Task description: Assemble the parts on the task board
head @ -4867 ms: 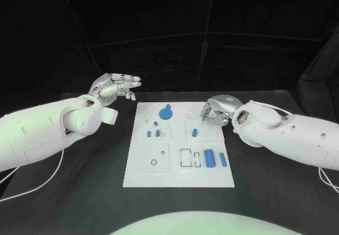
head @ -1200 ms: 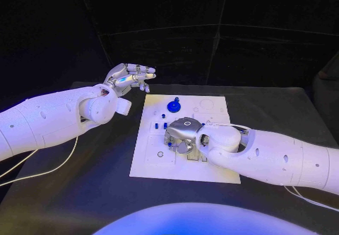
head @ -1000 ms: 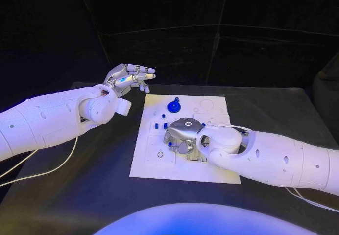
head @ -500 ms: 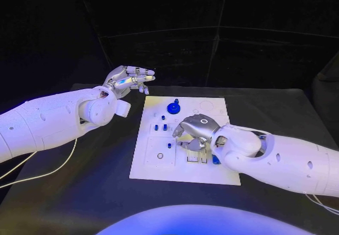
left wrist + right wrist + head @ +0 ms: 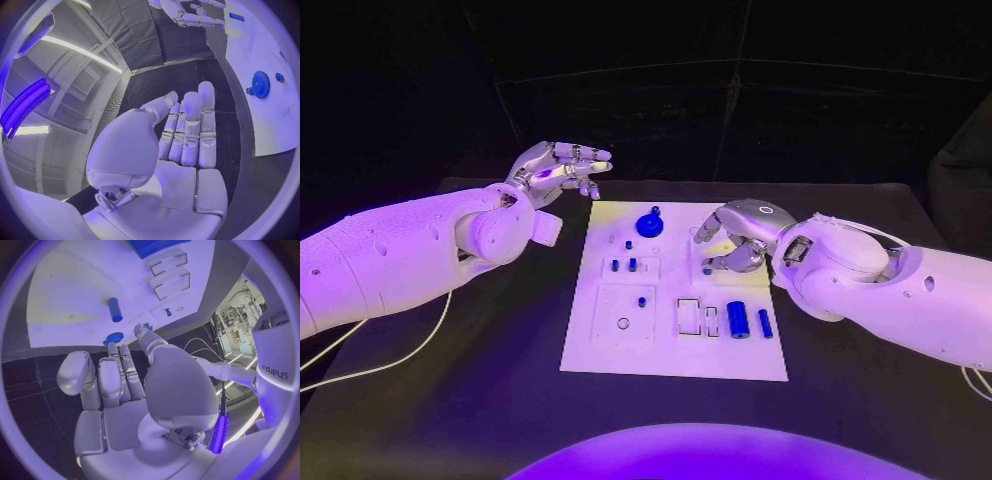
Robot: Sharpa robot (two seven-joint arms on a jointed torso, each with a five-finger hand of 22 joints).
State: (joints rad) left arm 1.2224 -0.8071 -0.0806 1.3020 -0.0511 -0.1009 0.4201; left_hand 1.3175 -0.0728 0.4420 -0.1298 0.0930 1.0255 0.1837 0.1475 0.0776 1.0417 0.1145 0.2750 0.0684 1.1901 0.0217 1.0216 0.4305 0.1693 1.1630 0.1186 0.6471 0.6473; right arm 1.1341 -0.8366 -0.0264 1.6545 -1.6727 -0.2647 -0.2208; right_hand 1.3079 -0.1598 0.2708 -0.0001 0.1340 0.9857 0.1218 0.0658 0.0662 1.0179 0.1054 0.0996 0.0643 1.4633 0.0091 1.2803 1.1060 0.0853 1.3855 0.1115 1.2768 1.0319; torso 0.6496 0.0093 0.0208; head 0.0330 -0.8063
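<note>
The white task board [image 5: 672,345] lies in the middle of the black table. On it are a blue gear [image 5: 651,223], small blue pegs [image 5: 622,266], one peg [image 5: 642,301] standing in the left square plate, and two blue cylinders [image 5: 749,321]. My right hand [image 5: 737,236] hovers over the board's far right part with loosely curled fingers and nothing in them. Its palm [image 5: 137,390] faces the board [image 5: 75,300], where a blue peg [image 5: 114,310] lies. My left hand [image 5: 560,168] is raised off the board's far left corner, empty. Its fingers [image 5: 190,130] are stretched out.
Two empty rectangular slots [image 5: 697,317] sit beside the cylinders, and a ring [image 5: 623,323] lies in the left square plate. Black table surface surrounds the board on all sides. A white cable [image 5: 387,345] trails under my left arm.
My right hand has drawn back from the board's middle to its far right part, uncovering the rectangular slots. My left hand has barely moved.
</note>
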